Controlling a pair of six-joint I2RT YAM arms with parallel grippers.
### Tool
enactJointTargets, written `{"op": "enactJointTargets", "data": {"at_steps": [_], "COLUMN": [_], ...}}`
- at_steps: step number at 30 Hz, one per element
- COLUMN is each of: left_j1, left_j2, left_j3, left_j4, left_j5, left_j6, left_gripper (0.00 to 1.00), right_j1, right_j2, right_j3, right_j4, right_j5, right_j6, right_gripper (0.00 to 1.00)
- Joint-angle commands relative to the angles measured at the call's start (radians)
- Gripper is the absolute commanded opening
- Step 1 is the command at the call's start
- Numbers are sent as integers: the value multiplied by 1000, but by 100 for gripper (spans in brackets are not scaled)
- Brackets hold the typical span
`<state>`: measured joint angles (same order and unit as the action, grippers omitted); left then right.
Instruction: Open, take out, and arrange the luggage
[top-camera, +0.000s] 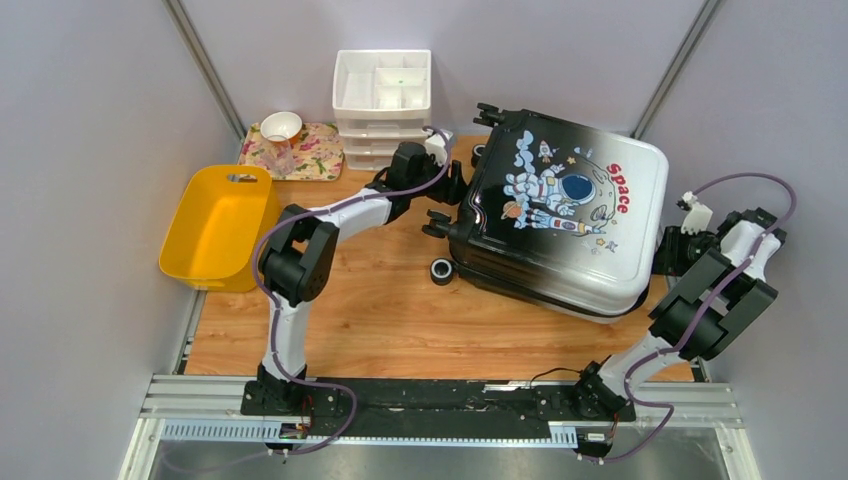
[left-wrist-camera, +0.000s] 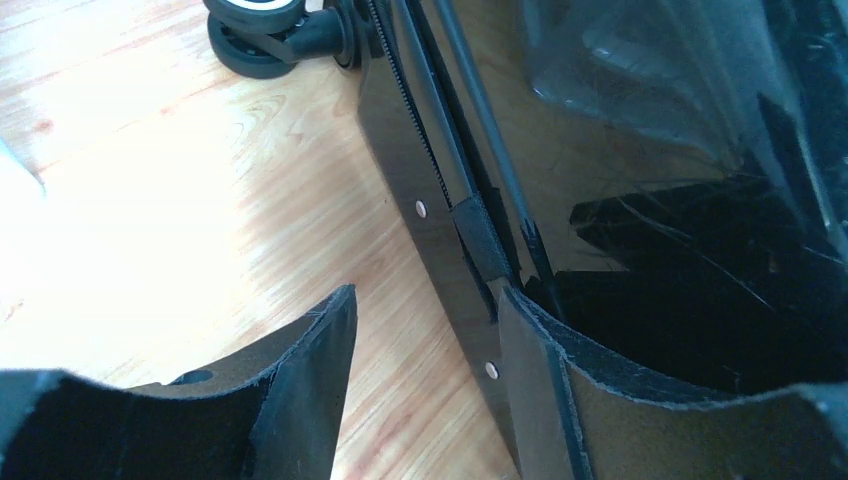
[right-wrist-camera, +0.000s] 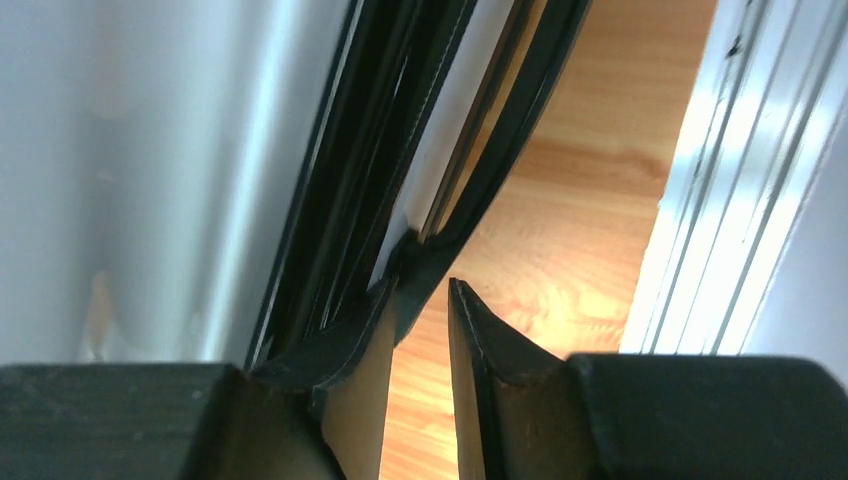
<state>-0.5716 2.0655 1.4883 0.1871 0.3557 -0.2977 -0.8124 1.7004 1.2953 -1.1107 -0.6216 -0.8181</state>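
Step in hand, as we read it: turning the luggage (top-camera: 560, 215) to lie straight on the table. It lies shut, print side up, on the right half of the tabletop (top-camera: 380, 310), wheels toward the left arm.

The left gripper (left-wrist-camera: 425, 300) sits at the wheel-side edge, jaws open. One finger (left-wrist-camera: 300, 400) is over bare wood, and the other finger (left-wrist-camera: 620, 420) is against the black shell, so the riveted lower rim runs between them.

The right gripper (right-wrist-camera: 420, 290) is at the opposite, white side, low beside the seam. Its jaws are a narrow slit apart with only wood showing through, so they grip nothing. Its inner finger (right-wrist-camera: 350, 360) touches the dark seam strip (a zip tab? too blurred to tell).

To do it well, we judge the left should pinch the lower rim to guide the case. The right should press on the firm shell rather than the bare seam and move in step with the left, or the case may slide.
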Motion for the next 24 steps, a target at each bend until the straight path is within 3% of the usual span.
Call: {"op": "enactJointTargets", "data": {"at_steps": [1, 7, 12, 15, 19, 24], "left_j1": [-36, 68, 157, 187, 193, 188], "left_j2": [-63, -293, -525, -683, -849, -964], "left_j3": [38, -170, -383, -520, -673, -864], "left_j4": [94, 19, -115, -182, -273, -250], "left_j5": [91, 35, 51, 65, 115, 164], "left_j6": [2, 51, 124, 201, 252, 201], "left_gripper": [65, 72, 75, 75, 75, 74], "right_j1": [99, 215, 298, 317, 244, 133], "right_j2": [13, 33, 143, 197, 159, 21], "right_j3": [77, 125, 255, 366, 414, 404], "right_j4": [14, 214, 360, 339, 304, 138], "right_j5": [-199, -196, -190, -178, -165, -176], "right_j6": [203, 397, 537, 579, 567, 380], "right_gripper": [31, 32, 32, 32, 38, 50]}}
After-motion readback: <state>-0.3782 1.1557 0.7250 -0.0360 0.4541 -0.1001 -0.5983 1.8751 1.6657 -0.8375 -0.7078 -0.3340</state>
